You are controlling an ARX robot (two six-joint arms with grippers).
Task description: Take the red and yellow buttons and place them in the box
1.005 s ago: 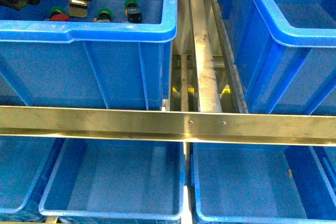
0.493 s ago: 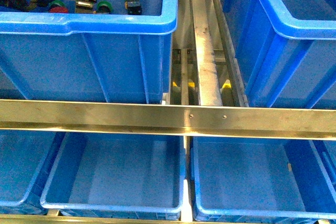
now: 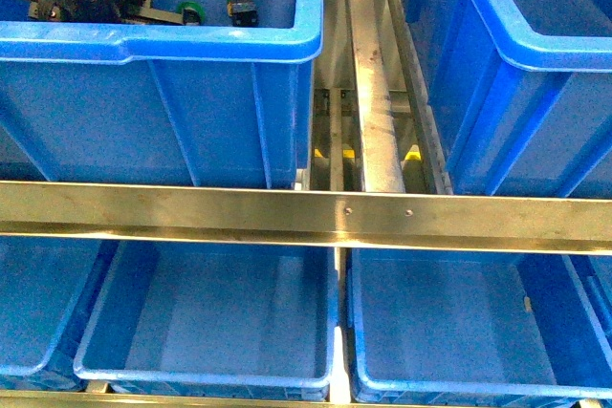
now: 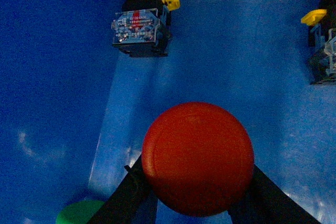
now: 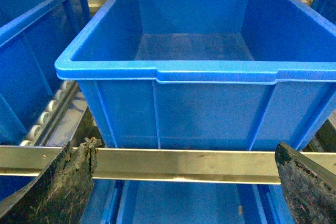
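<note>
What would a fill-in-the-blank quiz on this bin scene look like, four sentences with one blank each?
1. The push-button between the left gripper's fingers has a ____ cap.
2. The right gripper is ____, with nothing between its fingers.
3. The bin that the left gripper works in stands at the upper ____ of the front view.
4. Two switches lying in that bin have ____ caps.

Missing words: red; open; left; green.

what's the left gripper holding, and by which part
Left gripper pinches the round red-capped push button by its sides, just under the cap.
</note>
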